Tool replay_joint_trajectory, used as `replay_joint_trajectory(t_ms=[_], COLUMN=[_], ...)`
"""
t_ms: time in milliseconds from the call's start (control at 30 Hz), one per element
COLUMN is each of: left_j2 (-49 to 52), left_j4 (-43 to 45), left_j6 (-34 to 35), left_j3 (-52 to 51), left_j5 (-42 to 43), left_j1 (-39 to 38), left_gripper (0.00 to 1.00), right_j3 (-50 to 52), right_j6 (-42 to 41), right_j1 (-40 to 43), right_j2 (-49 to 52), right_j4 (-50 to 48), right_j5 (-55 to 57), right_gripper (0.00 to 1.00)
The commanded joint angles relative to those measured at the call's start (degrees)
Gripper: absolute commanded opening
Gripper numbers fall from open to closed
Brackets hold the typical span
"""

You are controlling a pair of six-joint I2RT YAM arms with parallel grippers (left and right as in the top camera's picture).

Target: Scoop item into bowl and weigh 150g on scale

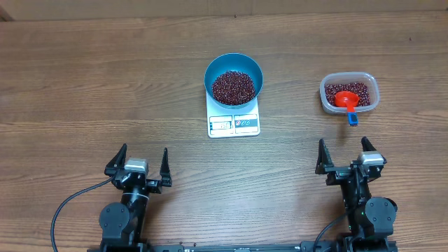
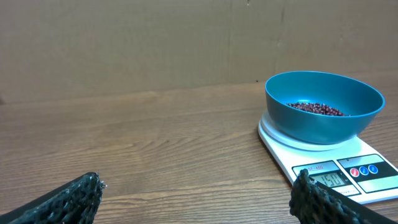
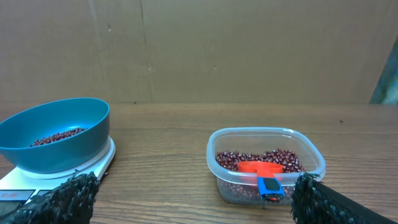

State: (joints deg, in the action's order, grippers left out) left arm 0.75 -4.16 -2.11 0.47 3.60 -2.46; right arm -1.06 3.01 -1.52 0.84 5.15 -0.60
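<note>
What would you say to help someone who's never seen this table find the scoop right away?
On the wooden table, right of the blue bowl on the white scale, stands a clear plastic tub of red-brown beans. The scoop lies on those beans. It is the only bright orange-red thing there, its blue handle end reaching over the tub's near rim.

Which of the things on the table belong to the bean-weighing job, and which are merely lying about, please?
Job in hand: beans; blue bowl, standing on the scale; clear tub of more beans; red scoop lying in that tub.
Lying about: nothing loose that I can see; only the table and cardboard wall.
</note>
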Motion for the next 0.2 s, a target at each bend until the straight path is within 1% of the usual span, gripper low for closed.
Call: replay_joint_trajectory(t_ms=[0,167], left_j2=[-0.50,-0.50], left_j4=[-0.15,-0.15], left_j6=[-1.11,-1.11], left_j3=[-0.20,-0.20], left_j5=[-0.59,-0.59], left_j1=[0.57,0.57], left_gripper=[0.99,1.00], right_j3=[0.61,0.61], right_j6=[0.07,0.07], right_j1=[0.26,0.26], right_j2=[-0.68,-0.68], right_j4=[-0.31,-0.31], right_j5=[0.50,0.50], right_gripper=[1.00,1.00])
